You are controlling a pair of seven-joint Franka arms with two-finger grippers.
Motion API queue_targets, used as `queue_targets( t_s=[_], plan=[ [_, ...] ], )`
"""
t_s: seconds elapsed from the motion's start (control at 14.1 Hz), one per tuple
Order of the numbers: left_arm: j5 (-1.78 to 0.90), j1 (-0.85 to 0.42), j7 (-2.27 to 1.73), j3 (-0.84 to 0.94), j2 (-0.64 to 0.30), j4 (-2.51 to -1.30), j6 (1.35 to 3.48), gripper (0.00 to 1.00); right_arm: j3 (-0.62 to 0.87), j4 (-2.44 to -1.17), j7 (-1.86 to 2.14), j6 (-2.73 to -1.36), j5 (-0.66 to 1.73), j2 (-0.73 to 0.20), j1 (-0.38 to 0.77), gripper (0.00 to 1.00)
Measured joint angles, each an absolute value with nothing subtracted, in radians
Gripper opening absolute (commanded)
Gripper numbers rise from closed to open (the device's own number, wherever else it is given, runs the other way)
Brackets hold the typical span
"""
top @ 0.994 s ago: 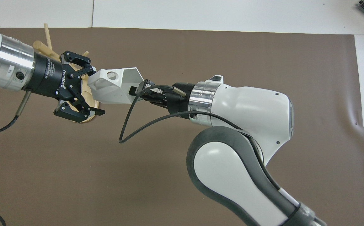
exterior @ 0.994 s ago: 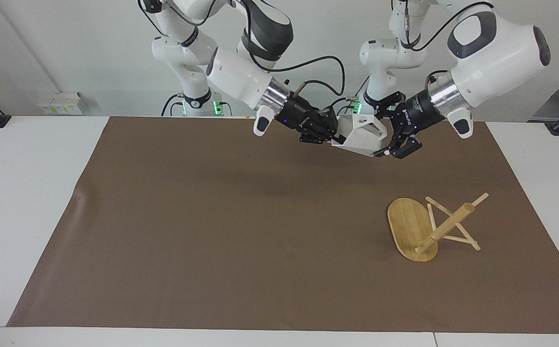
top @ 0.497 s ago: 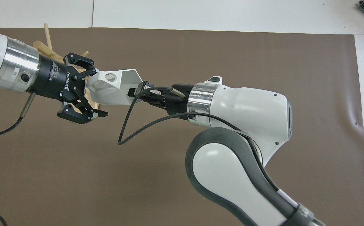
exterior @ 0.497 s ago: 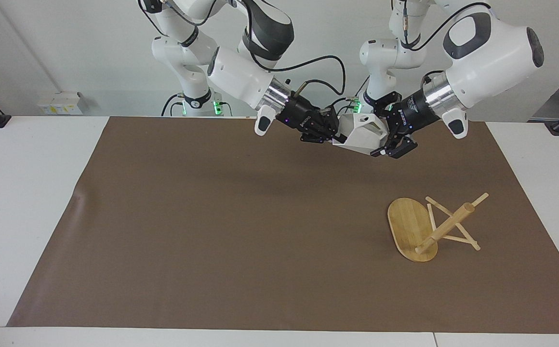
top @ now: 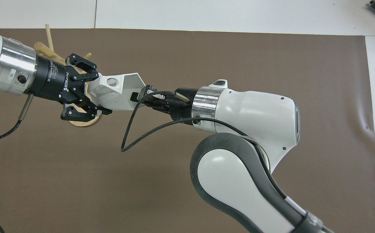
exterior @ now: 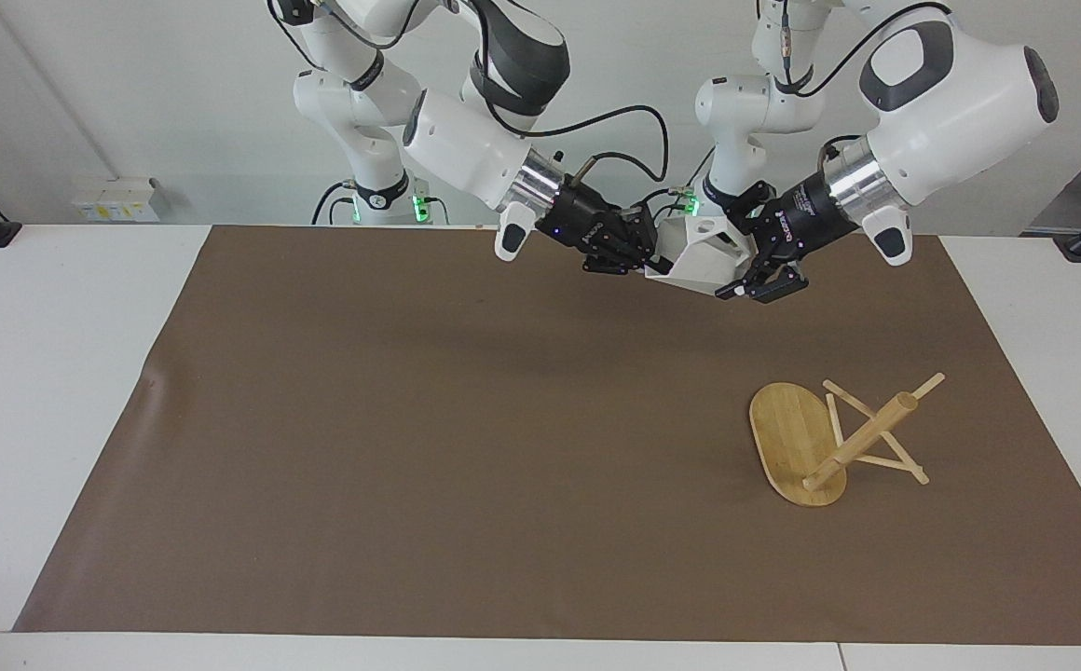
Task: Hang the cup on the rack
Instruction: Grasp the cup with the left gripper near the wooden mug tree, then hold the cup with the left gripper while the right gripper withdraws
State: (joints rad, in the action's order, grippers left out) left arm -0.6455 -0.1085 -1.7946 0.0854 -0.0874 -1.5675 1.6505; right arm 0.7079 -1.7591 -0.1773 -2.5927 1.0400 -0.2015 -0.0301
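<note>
- Small white faceted cup with a blocky, hole-pierced handle is held in the air between both arms, over the brown mat at the robots' edge of the desk.
- Right end effector is clamped on the cup's rim end.
- Left end effector is closed on the cup's base end, by the handle.
- Light bamboo rack stands upright on the mat toward the left arm's end, oval base flat, post upright and pegs slanting.
- Step judged: mid-air handover, both grips on.
- Next move calls for one end effector to let go; the rack already stands ready for a peg to take the handle hole.
</note>
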Motion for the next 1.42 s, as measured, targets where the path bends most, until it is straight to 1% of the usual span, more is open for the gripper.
queue_targets(
  t_s=[0.07, 0.14, 0.21, 0.28, 0.35, 0.64, 1.21, 1.42],
  plan=[
    [-0.646, -0.108, -1.795, 0.085, -0.086, -1.568, 1.651, 0.0, 0.708, -1.758, -0.177, -2.593, 1.04, -0.201, -0.03, 0.0],
    [-0.646, -0.108, -1.795, 0.085, -0.084, -1.568, 1.651, 0.0, 0.709, -1.758, -0.177, -2.593, 1.04, -0.201, -0.03, 0.19],
    [-0.646, -0.108, -1.795, 0.084, -0.082, -1.57, 1.651, 0.0, 0.709, -1.757, -0.177, -2.593, 1.04, -0.201, -0.03, 0.62],
    [-0.647, -0.108, -1.8, 0.083, -0.079, -1.574, 1.651, 0.0, 0.709, -1.759, -0.181, -2.596, 1.04, -0.202, -0.03, 0.83],
    [-0.647, -0.108, -1.805, 0.083, -0.073, -1.576, 1.651, 0.0, 0.708, -1.759, -0.182, -2.597, 1.04, -0.204, -0.031, 1.0],
    [-0.647, -0.108, -1.816, 0.078, -0.051, -1.598, 1.659, 0.0, 0.707, -1.76, -0.201, -2.598, 1.04, -0.207, -0.032, 1.0],
    [-0.648, -0.095, -1.986, 0.074, -0.005, -1.784, 1.967, 0.0, 0.704, -1.771, -0.209, -2.604, 1.035, -0.208, -0.032, 1.0],
    [-0.648, -0.094, -2.077, 0.073, -0.005, -1.83, 2.05, 0.0, 0.681, -1.79, -0.209, -2.607, 0.947, -0.208, -0.032, 1.0]
  ],
)
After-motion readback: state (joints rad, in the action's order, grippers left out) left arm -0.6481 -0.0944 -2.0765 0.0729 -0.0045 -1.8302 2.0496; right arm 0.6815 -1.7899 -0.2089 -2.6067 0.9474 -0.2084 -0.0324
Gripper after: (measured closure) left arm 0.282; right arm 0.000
